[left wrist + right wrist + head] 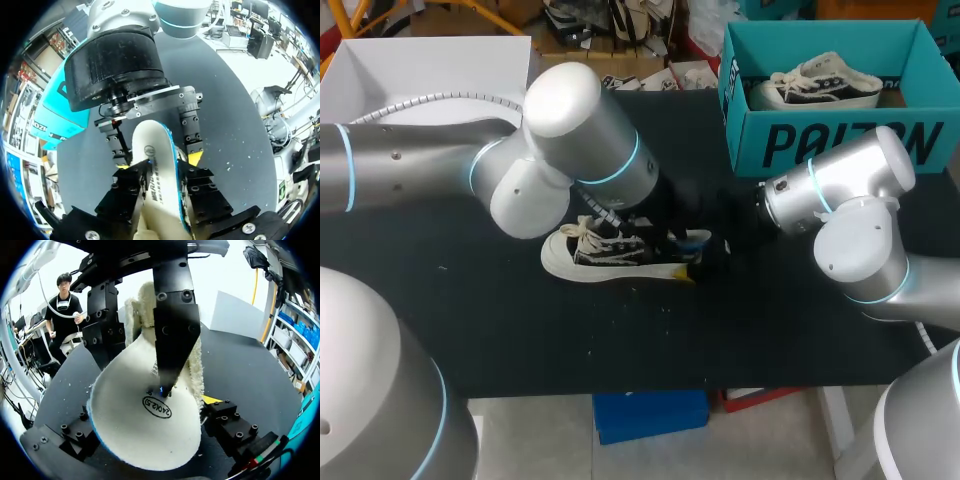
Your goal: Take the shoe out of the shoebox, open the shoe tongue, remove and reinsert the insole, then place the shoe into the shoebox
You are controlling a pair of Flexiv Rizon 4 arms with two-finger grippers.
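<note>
A black-and-white shoe lies on its sole on the black table. Its white insole with a blue edge sticks out past the heel. My left gripper comes in over the shoe. In the left wrist view both its fingers press the sides of the insole, so my left gripper is shut on it. My right gripper faces it from the heel side. Its fingers stand wide apart on either side of the insole's end, and my right gripper is shut on the shoe's heel. A left finger crosses the insole.
A teal shoebox stands at the back right with a second shoe inside. A white box sits at the back left. The table's front edge runs well below the shoe.
</note>
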